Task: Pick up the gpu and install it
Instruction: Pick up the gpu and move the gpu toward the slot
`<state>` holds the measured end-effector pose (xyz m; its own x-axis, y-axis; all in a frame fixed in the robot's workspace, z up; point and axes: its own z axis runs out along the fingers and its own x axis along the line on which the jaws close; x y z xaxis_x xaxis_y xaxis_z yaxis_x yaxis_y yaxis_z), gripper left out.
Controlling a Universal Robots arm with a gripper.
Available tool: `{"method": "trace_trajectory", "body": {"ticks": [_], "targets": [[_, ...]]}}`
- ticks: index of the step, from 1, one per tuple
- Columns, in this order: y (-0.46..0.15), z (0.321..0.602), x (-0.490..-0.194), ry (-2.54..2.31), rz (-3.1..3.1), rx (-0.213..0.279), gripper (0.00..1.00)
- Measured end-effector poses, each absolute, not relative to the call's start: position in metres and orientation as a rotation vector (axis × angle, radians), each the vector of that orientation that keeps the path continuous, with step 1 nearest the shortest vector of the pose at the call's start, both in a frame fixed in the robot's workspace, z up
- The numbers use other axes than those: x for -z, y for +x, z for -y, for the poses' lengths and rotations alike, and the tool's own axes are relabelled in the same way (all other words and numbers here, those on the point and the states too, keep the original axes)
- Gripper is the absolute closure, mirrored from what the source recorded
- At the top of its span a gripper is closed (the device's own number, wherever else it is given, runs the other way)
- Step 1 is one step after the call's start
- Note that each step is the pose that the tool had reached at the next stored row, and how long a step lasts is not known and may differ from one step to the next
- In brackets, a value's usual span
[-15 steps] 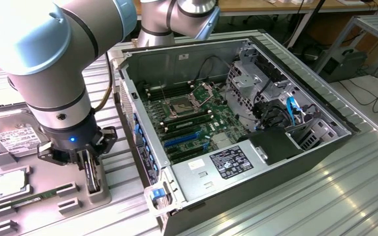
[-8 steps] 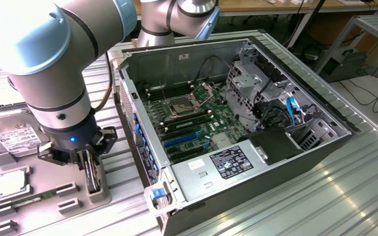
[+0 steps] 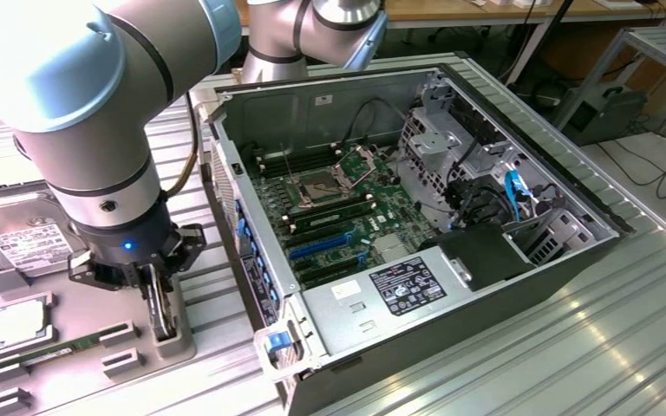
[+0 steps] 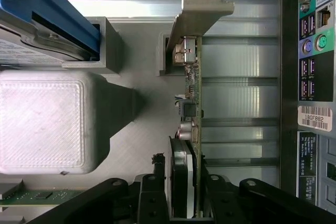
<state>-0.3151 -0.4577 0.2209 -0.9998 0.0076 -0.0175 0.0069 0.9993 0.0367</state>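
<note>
Ribbed metal counter point(image 3: 588, 338), open computer case point(image 3: 310, 108) alongside: the gpu point(image 4: 195, 98) stands on edge in its grey holder point(image 4: 164, 56), fingers point(image 4: 156, 198) pinched partway shut on both faces. I'd lift it straight up, keeping the bracket point(image 4: 202, 3) clear.

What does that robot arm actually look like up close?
The arm is a thick silver-grey tube with rounded pale blue joint caps. Its wrist is black, with a small blue light. A cable runs beside it, and the gripper is black and angular.
</note>
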Motion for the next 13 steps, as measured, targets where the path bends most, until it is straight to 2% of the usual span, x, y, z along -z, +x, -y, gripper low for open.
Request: {"method": "trace_trajectory", "body": {"ticks": [1,2,13], "targets": [[-0.3151,0.4577,-0.2209,0.011,-3.123,-0.057,0.71],[-0.3151,0.4577,-0.2209,0.011,-3.123,-0.057,0.72],[-0.3151,0.4576,-0.2209,0.011,-3.123,-0.058,0.72]]}}
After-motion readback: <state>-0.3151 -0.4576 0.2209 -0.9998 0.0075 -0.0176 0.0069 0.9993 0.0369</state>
